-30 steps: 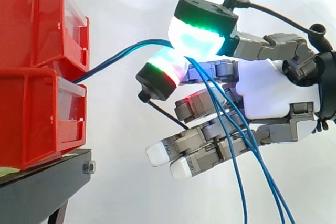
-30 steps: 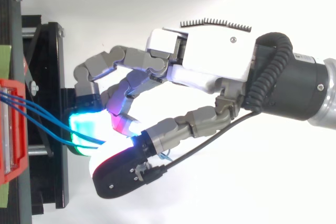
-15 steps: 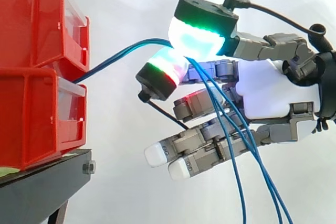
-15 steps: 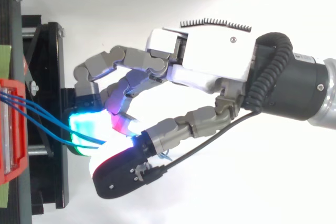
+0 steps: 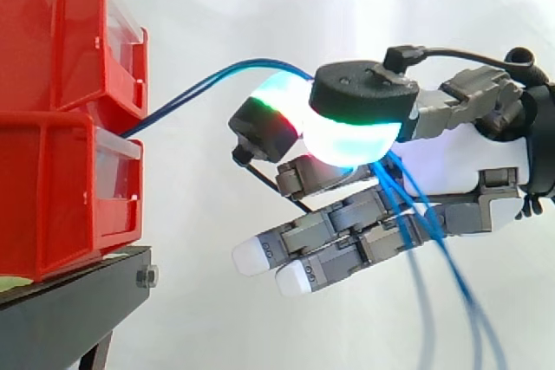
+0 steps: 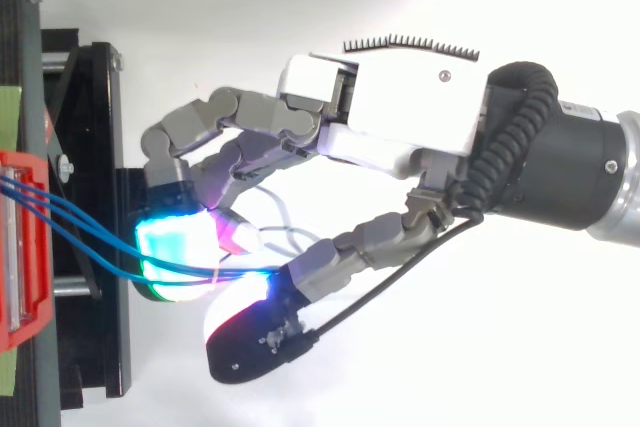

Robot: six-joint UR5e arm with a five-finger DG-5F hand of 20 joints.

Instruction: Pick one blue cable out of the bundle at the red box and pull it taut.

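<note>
The hand [image 5: 451,158] comes in from 3 o'clock, and its fingers [image 5: 264,123] are pinched against the thumb, grasping the blue cables [image 5: 251,61]. The cables leave the stacked red bins [image 5: 52,188] at 9 o'clock, arch up to the pinch, then hang slack toward 5 o'clock. The bins sit on a black stand [image 5: 69,309]. The lower fingers stretch out straight.

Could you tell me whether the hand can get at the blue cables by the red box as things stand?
Probably yes: the blue cables run free from the red box and pass between the thumb and fingers of the hand; nothing blocks them.
</note>
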